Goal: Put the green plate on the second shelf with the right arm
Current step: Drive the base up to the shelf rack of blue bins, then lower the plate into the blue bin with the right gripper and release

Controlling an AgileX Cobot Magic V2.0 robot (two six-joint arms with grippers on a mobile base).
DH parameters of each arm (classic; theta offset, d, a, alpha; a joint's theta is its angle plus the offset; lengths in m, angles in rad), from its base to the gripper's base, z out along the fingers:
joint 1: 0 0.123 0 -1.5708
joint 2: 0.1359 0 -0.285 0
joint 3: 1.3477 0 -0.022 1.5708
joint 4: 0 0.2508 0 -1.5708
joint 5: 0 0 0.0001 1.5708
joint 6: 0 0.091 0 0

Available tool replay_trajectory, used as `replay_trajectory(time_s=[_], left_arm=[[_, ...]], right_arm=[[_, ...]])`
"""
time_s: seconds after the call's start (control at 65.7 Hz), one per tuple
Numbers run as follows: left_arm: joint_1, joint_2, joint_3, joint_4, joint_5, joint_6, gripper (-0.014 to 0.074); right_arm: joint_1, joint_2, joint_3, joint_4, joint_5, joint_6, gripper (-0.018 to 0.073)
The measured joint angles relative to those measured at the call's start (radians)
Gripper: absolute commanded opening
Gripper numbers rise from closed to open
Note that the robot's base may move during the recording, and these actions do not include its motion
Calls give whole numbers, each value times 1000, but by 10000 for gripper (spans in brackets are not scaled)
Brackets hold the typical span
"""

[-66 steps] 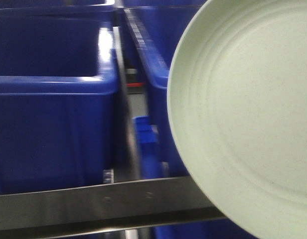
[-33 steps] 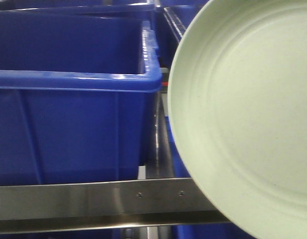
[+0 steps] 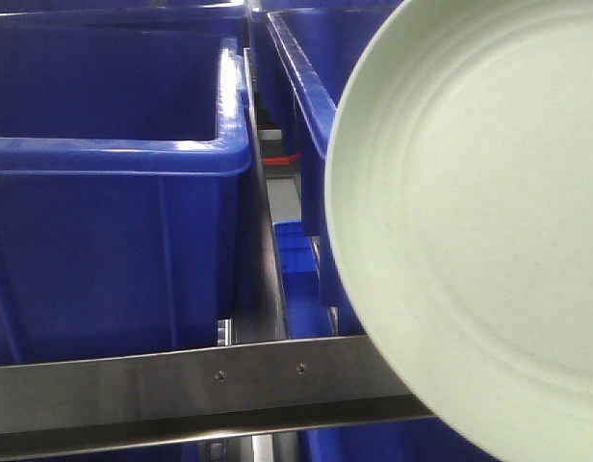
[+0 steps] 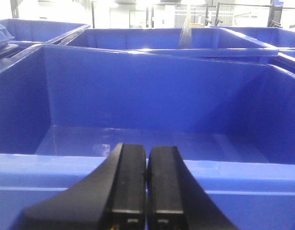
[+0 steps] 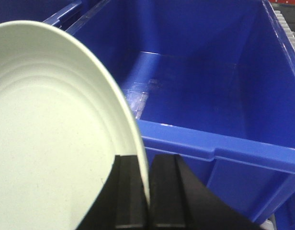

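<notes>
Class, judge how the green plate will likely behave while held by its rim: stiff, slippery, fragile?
Probably stiff: the green plate shows no sag though held by one edge. The right jaws pinch only its rim, so it may pivot or slip. Material unclear; perhaps breakable.

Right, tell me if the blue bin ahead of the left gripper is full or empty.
Empty as far as visible: the blue bin shows bare floor and walls; the shut left gripper hides its near strip.
</notes>
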Motion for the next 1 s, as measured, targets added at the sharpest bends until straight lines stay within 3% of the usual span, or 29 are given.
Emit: replay_trajectory(time_s=[0.381, 0.594, 0.731, 0.807, 1.005], left_arm=[[0, 0, 0, 0, 0, 0, 130], [0, 0, 0, 0, 0, 0, 130], [0, 0, 0, 0, 0, 0, 130], [0, 0, 0, 0, 0, 0, 130], [0, 0, 0, 0, 0, 0, 130]], right_arm=[[0, 0, 0, 0, -34, 0, 53], [0, 0, 0, -4, -331, -2, 53], [-3, 0, -2, 0, -512, -78, 53], [-22, 16, -13, 54, -535, -138, 53], [-104, 166, -34, 360, -625, -265, 53]])
